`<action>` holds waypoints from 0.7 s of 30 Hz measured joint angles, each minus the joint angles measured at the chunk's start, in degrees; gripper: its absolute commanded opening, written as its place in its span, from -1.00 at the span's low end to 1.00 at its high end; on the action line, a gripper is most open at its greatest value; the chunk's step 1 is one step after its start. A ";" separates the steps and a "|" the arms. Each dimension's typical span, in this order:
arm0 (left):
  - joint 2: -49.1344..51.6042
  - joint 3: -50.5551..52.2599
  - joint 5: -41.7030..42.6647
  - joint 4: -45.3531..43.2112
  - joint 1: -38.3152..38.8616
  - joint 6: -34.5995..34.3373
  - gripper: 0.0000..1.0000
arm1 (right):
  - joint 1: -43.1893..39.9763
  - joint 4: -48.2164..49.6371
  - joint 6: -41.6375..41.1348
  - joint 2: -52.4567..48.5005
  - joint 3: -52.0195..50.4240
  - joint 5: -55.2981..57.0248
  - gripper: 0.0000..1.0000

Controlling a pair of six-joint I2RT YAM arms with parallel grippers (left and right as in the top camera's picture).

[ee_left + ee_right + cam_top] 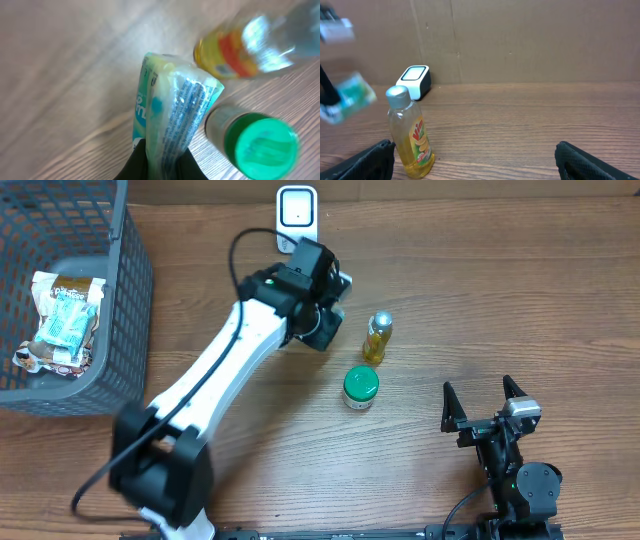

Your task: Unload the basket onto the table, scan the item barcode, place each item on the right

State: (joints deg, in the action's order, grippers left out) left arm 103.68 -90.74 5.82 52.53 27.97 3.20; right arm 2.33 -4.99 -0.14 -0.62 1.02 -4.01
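Observation:
My left gripper (165,156) is shut on a teal and white plastic packet (172,107), pinched at its lower end and held above the table. In the overhead view the left gripper (328,320) hangs just in front of the white barcode scanner (297,215), and the arm hides the packet. The right wrist view shows the packet (352,95) blurred at the left, with the scanner (413,80) behind it against the back wall. My right gripper (485,402) stands open and empty at the front right, its jaws spread wide (475,160).
A yellow dish-soap bottle (377,337) stands right of the left gripper, and a green-lidded jar (360,387) sits just in front of it. A dark mesh basket (130,290) at the far left holds snack packets (60,320).

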 measured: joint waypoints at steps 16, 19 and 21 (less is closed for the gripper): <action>-3.80 11.93 -1.36 -3.02 0.00 -5.70 0.06 | 0.00 0.02 -0.02 0.00 0.00 0.00 1.00; -3.78 14.86 -0.87 -4.68 0.00 -6.64 0.35 | 0.00 0.02 -0.04 0.00 0.00 0.00 1.00; -3.76 15.30 -0.57 -5.31 0.00 -7.17 0.45 | 0.00 0.00 -0.04 0.00 0.00 0.00 1.00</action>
State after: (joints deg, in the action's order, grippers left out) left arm 99.92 -75.44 5.26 47.22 27.97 -3.97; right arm 2.33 -4.99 -0.19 -0.62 1.02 -4.01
